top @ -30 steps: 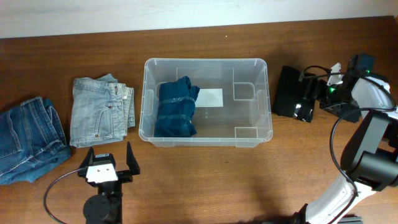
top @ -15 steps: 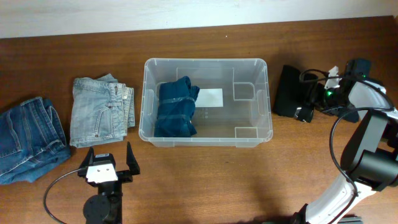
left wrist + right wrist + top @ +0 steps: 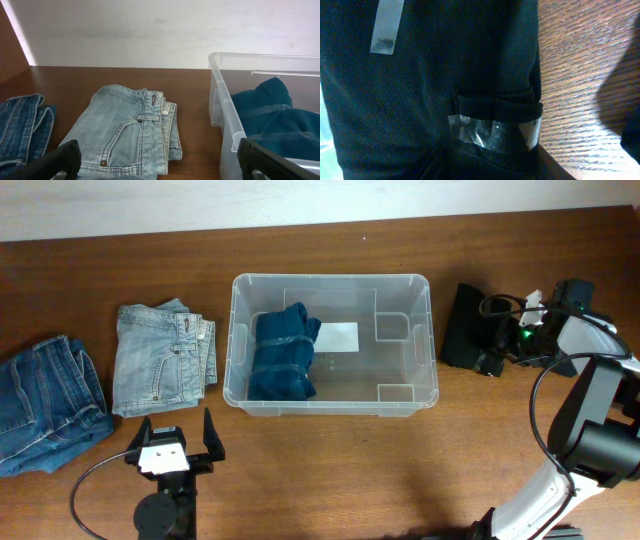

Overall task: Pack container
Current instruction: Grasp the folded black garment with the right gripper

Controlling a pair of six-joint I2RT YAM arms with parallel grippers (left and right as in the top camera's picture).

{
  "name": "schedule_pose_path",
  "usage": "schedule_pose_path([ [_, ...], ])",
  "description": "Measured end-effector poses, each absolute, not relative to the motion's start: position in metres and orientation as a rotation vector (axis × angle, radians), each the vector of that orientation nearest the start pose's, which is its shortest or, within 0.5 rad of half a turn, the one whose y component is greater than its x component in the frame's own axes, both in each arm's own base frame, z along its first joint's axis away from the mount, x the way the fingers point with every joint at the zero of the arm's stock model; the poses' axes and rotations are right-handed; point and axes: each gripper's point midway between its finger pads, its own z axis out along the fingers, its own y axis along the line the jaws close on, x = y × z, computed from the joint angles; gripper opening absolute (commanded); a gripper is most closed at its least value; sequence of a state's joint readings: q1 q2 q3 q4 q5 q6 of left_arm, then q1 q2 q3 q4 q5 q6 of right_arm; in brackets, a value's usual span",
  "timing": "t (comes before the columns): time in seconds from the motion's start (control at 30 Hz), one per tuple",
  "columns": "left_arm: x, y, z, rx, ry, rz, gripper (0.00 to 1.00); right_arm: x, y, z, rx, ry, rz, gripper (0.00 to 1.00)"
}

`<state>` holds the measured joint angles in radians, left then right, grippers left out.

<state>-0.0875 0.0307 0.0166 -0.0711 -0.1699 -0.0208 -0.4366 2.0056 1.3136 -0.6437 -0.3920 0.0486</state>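
- We see the right arm (image 3: 588,340), near the right edge of the tabletop, with its dark top housing drawn slightly away from that edge and a touch toward the near edge, compared with a second ago.
- The green light (image 3: 522,333) on its wrist has slipped the same way, a little closer to the near edge than before.
- The white tab (image 3: 534,298) beside the housing has followed it.
- The cable loop (image 3: 495,302) at the wrist has shifted slightly away from the right edge.
- The right gripper (image 3: 495,348) has crept marginally further over the black garment (image 3: 460,325).
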Motion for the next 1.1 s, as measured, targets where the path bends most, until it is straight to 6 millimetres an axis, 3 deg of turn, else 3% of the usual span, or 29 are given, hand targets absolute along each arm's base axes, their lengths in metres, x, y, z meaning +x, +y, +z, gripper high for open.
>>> schedule_pose_path([
  [0.13, 0.2461, 0.0076, 0.1574, -0.074, 1.653, 0.058, 1.0, 0.4002, -0.1141, 0.0154, 0.604, 2.723, 0.48, 0.41],
  [0.3, 0.2461, 0.0076, 0.1574, -0.074, 1.653, 0.058, 1.0, 0.3983, -0.1163, 0.0136, 0.623, 2.727, 0.462, 0.62],
  [0.47, 0.2461, 0.0076, 0.1574, -0.074, 1.654, 0.059, 0.99, 0.3962, -0.1199, 0.0124, 0.645, 2.732, 0.438, 0.62],
  [0.7, 0.2461, 0.0076, 0.1575, -0.074, 1.653, 0.058, 0.99, 0.3966, -0.1173, 0.0126, 0.652, 2.73, 0.451, 0.31],
  [0.83, 0.2461, 0.0076, 0.1575, -0.074, 1.653, 0.058, 0.99, 0.3969, -0.1167, 0.0133, 0.653, 2.728, 0.452, 0.26],
  [0.9, 0.2461, 0.0076, 0.1575, -0.074, 1.653, 0.058, 0.99, 0.3969, -0.1167, 0.0133, 0.671, 2.726, 0.455, 0.05],
  [1.1, 0.2461, 0.0076, 0.1574, -0.074, 1.653, 0.058, 0.99, 0.3925, -0.1115, 0.0193, 0.746, 2.736, 0.512, 0.04],
])
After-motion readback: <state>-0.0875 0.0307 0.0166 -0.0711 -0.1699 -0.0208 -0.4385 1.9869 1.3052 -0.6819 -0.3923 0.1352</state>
